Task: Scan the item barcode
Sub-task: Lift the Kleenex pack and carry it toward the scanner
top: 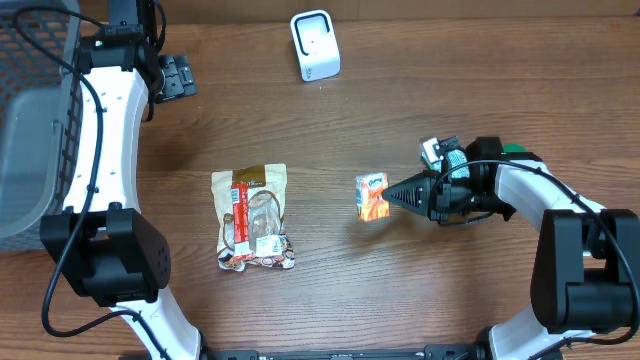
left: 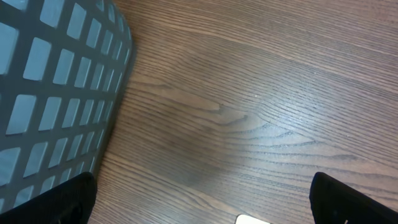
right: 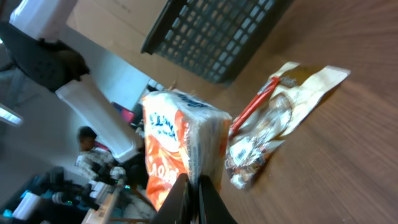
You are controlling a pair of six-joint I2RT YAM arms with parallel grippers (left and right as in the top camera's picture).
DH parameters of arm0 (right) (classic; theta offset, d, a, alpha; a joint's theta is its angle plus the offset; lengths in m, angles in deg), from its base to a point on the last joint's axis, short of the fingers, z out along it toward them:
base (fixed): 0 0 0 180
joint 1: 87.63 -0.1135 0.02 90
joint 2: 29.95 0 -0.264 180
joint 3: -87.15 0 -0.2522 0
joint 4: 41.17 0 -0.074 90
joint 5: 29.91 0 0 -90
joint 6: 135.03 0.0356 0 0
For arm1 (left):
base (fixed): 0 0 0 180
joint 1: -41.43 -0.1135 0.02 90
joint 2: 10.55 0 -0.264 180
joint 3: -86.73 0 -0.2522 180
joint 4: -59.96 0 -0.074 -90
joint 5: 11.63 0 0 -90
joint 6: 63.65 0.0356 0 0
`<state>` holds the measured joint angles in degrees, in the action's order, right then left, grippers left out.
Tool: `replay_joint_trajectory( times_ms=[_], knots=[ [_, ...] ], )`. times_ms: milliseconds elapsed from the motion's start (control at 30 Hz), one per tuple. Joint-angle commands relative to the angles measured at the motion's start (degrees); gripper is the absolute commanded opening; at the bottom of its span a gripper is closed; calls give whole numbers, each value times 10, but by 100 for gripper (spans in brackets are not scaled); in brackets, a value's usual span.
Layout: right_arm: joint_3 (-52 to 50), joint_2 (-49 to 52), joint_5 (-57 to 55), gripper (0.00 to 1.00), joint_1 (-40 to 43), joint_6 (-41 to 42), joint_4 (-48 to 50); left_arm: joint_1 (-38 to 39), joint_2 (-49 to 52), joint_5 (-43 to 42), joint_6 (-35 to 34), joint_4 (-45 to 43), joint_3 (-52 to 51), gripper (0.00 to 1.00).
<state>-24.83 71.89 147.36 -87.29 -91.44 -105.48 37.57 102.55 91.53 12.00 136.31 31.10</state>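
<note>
Carton (top: 372, 196) (small, orange and white) is held up above the table (top: 450, 90), right of centre. A snack bag (top: 253, 218) lies apart on its left, and a white scanner (top: 315, 45) is set well apart near the far edge. The right gripper (top: 392, 193) is closed, its fingers (right: 186, 196) pressed together with the carton's edge pinched between the tips. The left gripper (top: 178, 75) is held fully spread near the basket (top: 30, 120), and nothing is gripped between its fingers (left: 62, 199).
</note>
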Motion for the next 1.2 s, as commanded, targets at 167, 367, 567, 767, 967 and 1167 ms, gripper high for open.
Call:
replay_joint_trajectory(
  times_ms=[167,367,567,767,967,1167],
  knots=[
    [2,0,-232,4,3,459,242,2,0,8,11,0,1,100],
    [6,0,-416,4,-4,621,304,2,0,8,11,0,1,100],
    [96,-2,-432,4,-8,622,236,2,0,8,11,0,1,100],
    [243,-2,-455,4,-38,594,111,2,0,8,11,0,1,100],
    [362,-3,-452,4,-82,592,71,2,0,8,11,0,1,100],
    [384,-25,-435,4,-89,605,111,2,0,8,11,0,1,100]
  ],
)
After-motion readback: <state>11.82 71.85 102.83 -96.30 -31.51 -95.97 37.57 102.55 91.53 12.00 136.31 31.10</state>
